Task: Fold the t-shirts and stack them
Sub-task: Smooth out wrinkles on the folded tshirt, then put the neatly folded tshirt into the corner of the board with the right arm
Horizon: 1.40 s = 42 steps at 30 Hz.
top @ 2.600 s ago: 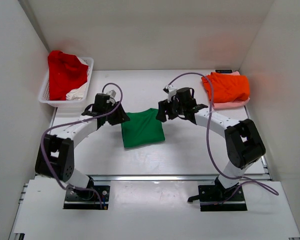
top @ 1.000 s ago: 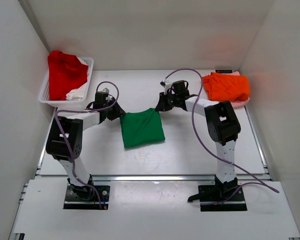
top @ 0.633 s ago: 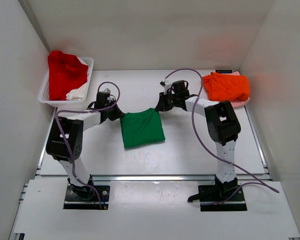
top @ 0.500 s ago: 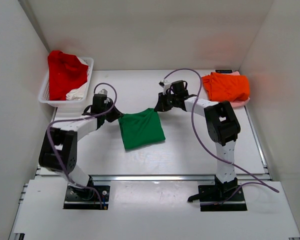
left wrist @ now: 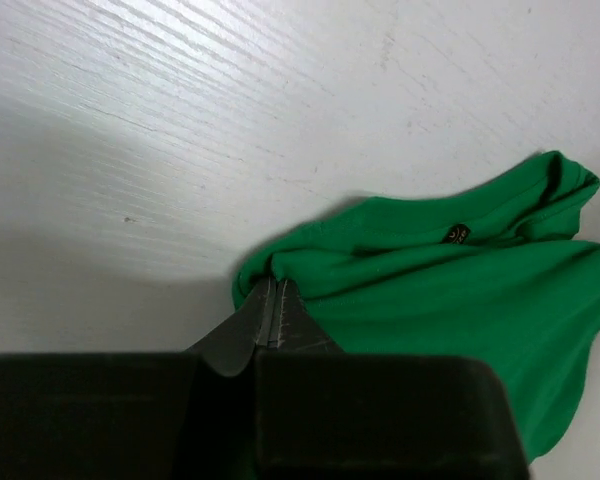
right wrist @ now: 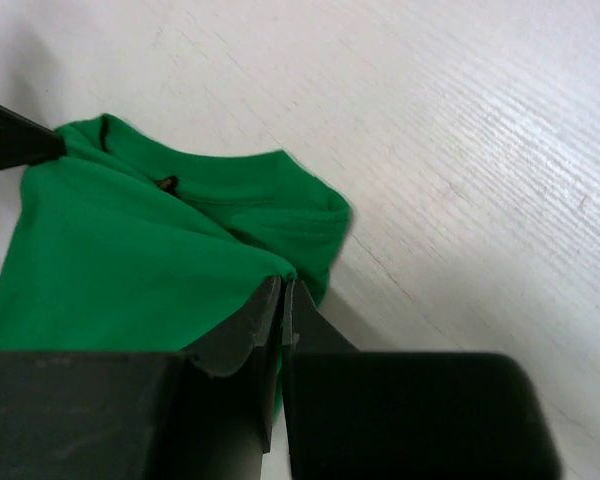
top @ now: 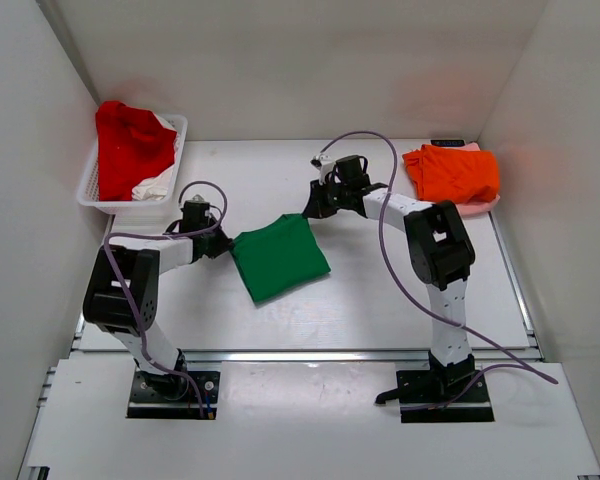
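Pink shirt mostly hidden under orange shirt, 2 o'clock. White shirt barely shows under crumpled red shirt in lattice basket, 10 o'clock. Green shirt, soft, folded, centre of table. Left gripper clamped on its 9 o'clock corner, right gripper on its 1 o'clock corner; cloth bunched at the fingertips.

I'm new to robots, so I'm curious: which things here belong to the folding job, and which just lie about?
Job: green t-shirt, pinched by left gripper and right gripper; orange t-shirt on pink t-shirt; red t-shirt; white t-shirt.
Lying about: white basket; small dark object.
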{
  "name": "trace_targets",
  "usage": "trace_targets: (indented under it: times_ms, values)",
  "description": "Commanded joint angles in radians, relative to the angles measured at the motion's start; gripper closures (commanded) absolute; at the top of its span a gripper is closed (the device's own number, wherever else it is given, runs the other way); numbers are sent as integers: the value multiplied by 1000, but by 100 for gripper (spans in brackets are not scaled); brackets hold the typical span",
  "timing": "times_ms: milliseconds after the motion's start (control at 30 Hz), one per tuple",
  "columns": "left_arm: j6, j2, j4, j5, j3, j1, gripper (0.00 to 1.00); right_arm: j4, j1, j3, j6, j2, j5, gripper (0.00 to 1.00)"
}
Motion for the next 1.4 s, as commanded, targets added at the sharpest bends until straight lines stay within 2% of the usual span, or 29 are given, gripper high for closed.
trace_targets:
  times_ms: [0,167,200,233,267,333,367,433,500,633,833,933,1033,1100,1300,1367]
  values:
    - [5,-32,-13,-56,-21,24,100,-7,-16,13,-22,29,35,100]
    - [2,-22,2,-22,-24,41,99,-27,-26,35,-34,51,33,98]
    - [9,-21,10,-5,-21,44,95,-24,-18,32,-39,52,33,91]
    - [6,-41,37,2,-22,48,79,-21,-22,35,-39,34,41,88]
    - [6,-50,41,1,-4,44,68,-18,-23,32,-45,25,38,81]
    - [17,-74,35,1,26,42,60,-15,-27,32,-59,9,36,63]
    - [19,-102,21,-2,57,44,58,-17,-29,35,-62,-6,42,58]
    - [25,-140,-16,6,88,45,55,-24,-27,29,-62,-38,42,37]
    - [28,-202,-43,1,114,51,53,-14,-35,1,-42,-89,56,26]
    - [11,-300,-85,25,103,44,51,-10,-47,-74,10,-166,84,13]
    - [6,-326,-125,104,44,-40,52,-145,-23,-122,41,-170,148,5]
    - [-33,-253,-41,122,-39,-79,52,-126,3,-174,99,-175,167,4]
    - [6,-118,-77,108,11,-113,54,-153,23,-172,136,-157,190,4]
    - [31,-50,-163,116,40,-105,56,-205,40,-131,137,-140,213,3]
    - [38,-39,-143,142,-79,-57,60,-357,131,-38,162,-54,308,2]
    - [39,-32,-128,165,-93,-54,60,-382,155,-10,171,-9,286,1]
